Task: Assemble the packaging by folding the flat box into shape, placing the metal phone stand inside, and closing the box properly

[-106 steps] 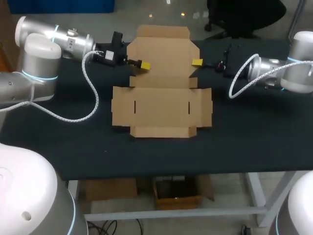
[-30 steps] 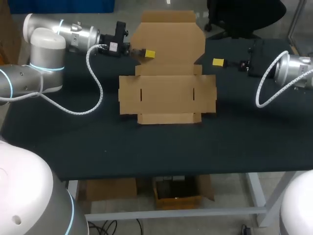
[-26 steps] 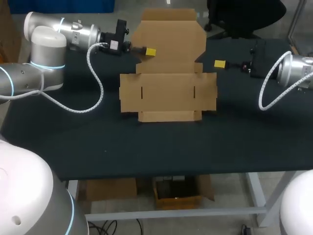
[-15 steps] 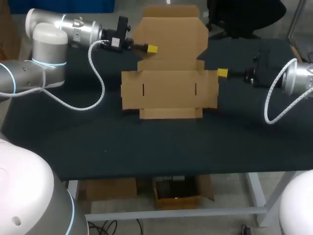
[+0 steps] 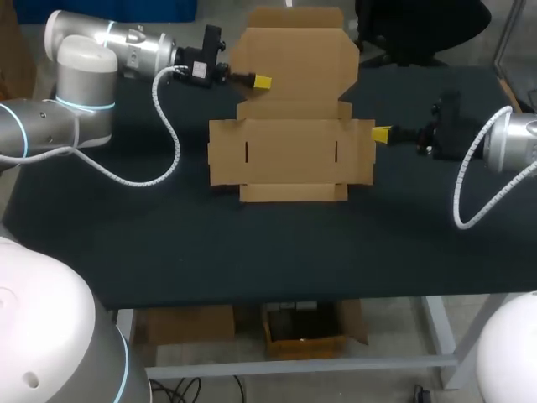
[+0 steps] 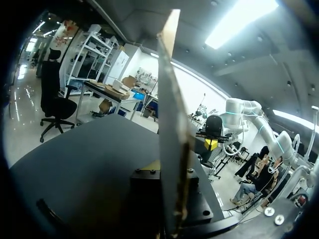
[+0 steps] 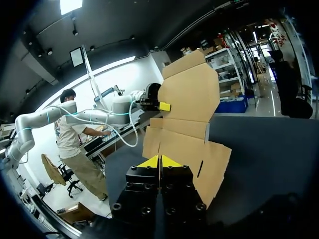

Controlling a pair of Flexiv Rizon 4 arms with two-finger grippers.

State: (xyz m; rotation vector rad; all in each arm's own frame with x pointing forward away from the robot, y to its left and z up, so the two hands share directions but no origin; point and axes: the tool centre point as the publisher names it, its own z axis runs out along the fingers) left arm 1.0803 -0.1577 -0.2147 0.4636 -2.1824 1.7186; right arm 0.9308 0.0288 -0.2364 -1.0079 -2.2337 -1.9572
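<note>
The brown cardboard box point(image 5: 289, 151) is held unfolded above the black table, with its rear panel point(image 5: 294, 54) raised upright. My left gripper point(image 5: 261, 81) is shut on the left edge of that raised panel. In the left wrist view the cardboard point(image 6: 172, 124) rises edge-on from between the fingers. My right gripper point(image 5: 381, 133) is shut and holds nothing, its yellow tips point(image 7: 159, 162) right at the edge of the box's right side flap point(image 7: 212, 164). No metal phone stand is in view.
The dark table top point(image 5: 268, 252) runs broad from the box's front flap to the near edge. White cables point(image 5: 164, 143) loop from both wrists over the table beside the box.
My right gripper has swung toward me and outward, from beside the rear panel to the right flap's edge. The left gripper lifted the rear panel slightly higher.
</note>
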